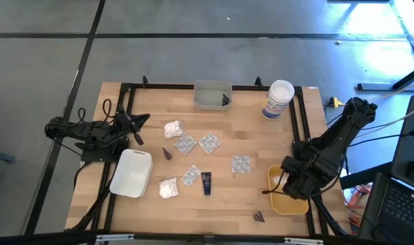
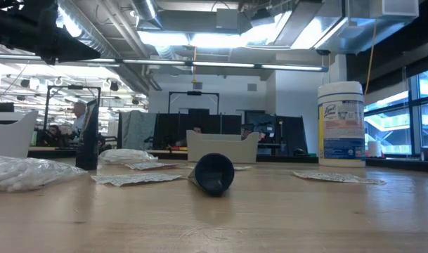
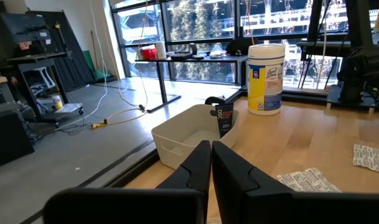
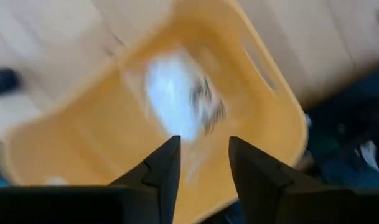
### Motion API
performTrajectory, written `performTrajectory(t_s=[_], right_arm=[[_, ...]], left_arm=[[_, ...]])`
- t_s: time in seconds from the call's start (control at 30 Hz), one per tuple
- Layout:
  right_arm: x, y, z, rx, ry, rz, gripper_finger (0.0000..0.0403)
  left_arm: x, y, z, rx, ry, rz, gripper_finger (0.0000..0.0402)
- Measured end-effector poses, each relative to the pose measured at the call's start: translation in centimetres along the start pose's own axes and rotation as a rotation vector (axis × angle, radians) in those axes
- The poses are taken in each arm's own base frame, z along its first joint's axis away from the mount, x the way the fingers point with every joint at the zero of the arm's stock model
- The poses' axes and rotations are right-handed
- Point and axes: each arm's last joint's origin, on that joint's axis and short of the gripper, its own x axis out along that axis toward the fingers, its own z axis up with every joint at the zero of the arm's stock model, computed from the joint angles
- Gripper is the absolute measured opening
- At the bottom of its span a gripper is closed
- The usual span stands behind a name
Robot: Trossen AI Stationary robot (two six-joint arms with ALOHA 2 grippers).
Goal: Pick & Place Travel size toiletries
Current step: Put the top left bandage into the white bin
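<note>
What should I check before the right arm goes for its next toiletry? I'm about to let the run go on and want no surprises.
1. Right tool open over the yellow tray: ok, fingers apart with nothing between them.
2. Last item landed in the yellow tray: ok, a blurred silvery-white packet lies inside.
3. Left tool parked out of the way: ok, shut at the table's left edge near the white tray.
4. Items left to pick: ok, several silvery packets, a white bundle and a dark tube lie separate mid-table.
5. Dark cone beside the yellow tray, clear of the right arm: ok.
</note>
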Motion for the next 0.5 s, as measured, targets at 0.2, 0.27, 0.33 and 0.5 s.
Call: performTrajectory(t_s=[0.2, 0.27, 0.33, 0.5], right_arm=[[-2.6, 1.0, 0.8, -0.043, -0.176, 0.089, 0.0124], [-3.3, 1.2, 1.0, -0.056, -0.234, 0.112, 0.0122], [-3.6, 1.5, 1.2, -0.080, -0.296, 0.129, 0.0119], [-4.1, 2.2, 1.9, -0.165, -0.518, 0.152, 0.0113]], left_arm=[[0.0, 0.0, 0.0, 0.000, 0.000, 0.000, 0.0012], [0.0, 0.0, 0.0, 0.000, 0.000, 0.000, 0.0013], [0.0, 0.0, 0.0, 0.000, 0.000, 0.000, 0.0012], [0.0, 0.0, 0.0, 0.000, 0.000, 0.000, 0.0011]])
